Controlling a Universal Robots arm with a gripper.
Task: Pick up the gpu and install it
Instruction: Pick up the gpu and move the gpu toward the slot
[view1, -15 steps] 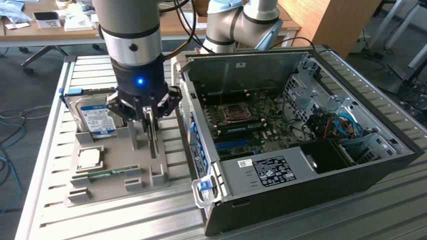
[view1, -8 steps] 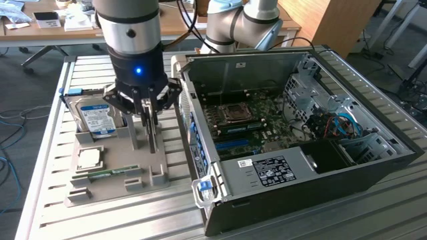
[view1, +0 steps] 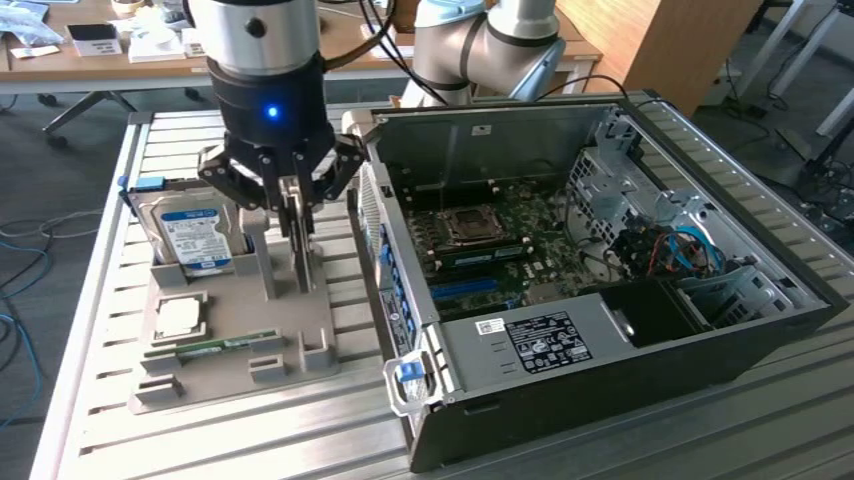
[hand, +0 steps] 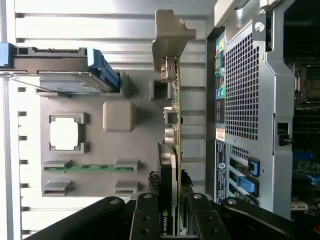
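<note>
The gpu (view1: 308, 262) hangs on edge above the grey fixture (view1: 274, 325), next to the open computer case (view1: 561, 375). My gripper (view1: 296, 215) hangs straight over it, its jaws closed against both faces of the card's upper part. In the wrist view the gpu (hand: 175, 100) runs away from the gripper (hand: 170, 212) as a thin green board with a black block and a silver end bracket. A black finger (hand: 149, 215) presses on each side. The card's lower edge is clear of the fixture (hand: 120, 150).
The fixture holds a blue-labelled hard drive (view1: 194, 235), a square processor (view1: 178, 317) and a narrow green memory stick (view1: 214, 348). The case's perforated rear panel (hand: 250, 100) stands close beside the card. The motherboard (view1: 507, 240) lies exposed inside the case. A slatted metal table (view1: 94, 400) carries everything.
</note>
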